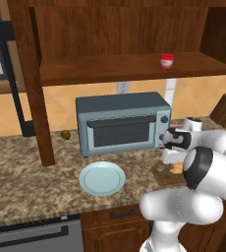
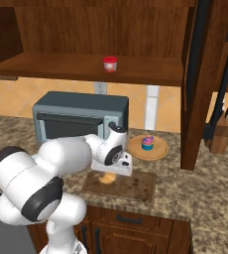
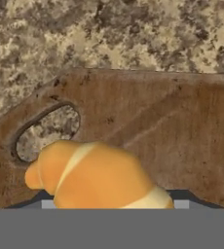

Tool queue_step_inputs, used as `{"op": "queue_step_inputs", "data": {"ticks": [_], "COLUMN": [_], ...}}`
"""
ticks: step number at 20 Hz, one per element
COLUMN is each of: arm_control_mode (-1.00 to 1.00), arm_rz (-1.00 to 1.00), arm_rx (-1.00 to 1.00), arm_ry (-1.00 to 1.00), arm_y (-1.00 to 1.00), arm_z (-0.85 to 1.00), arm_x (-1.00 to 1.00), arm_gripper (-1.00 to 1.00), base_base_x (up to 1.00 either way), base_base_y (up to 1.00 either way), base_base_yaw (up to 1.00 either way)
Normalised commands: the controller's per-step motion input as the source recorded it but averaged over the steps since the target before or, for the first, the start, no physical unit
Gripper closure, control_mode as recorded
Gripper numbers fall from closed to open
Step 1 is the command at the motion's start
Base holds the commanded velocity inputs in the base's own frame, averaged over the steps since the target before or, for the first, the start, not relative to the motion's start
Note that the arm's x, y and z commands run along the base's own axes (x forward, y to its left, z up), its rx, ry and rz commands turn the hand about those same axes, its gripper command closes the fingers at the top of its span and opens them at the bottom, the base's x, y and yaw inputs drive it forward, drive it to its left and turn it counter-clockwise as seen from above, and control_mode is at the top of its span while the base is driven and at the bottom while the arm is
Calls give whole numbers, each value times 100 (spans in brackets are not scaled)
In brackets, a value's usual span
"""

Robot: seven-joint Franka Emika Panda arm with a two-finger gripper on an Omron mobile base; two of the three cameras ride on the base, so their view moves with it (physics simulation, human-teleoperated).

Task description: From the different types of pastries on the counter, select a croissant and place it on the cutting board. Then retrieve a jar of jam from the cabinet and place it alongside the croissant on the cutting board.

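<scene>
Two-finger gripper [image 2: 107, 174] low over the dark-brown wooden cutting board [image 2: 136, 186], golden-brown crescent croissant [image 3: 92, 175] at it; grip can't be told. Red-lidded jam jar [image 2: 110, 64] on cabinet shelf, 12 o'clock.

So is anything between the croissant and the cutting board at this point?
Nothing visible: the croissant is already low over or on the cutting board, right at the gripper; whether the jaws grip it is hidden.

Counter [image 2: 195, 196]: cutting board [image 2: 136, 186], toaster oven [image 1: 122, 123], blue plate [image 1: 102, 178].
</scene>
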Motion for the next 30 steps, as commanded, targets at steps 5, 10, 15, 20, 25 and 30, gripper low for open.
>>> {"op": "queue_step_inputs", "data": {"ticks": [5, 10, 15, 20, 25, 30], "arm_control_mode": [-100, -100, -100, -100, -100, -100], "arm_rz": [5, 3, 0, 0, 0, -2], "arm_rx": [0, 1, 0, 0, 0, 0], "arm_ry": [0, -1, 0, -8, -19, -1], "arm_y": [-2, -14, 0, 0, 0, 0], "arm_z": [-56, -6, 42, 79, 100, 100], "arm_x": [1, 1, -6, -33, -97, -92], "arm_gripper": [-100, -100, -100, -100, -100, -100], "base_base_x": [0, 0, 0, 0, 0, 0], "base_base_y": [0, 0, 0, 0, 0, 0], "base_base_yaw": [0, 0, 0, 0, 0, 0]}}
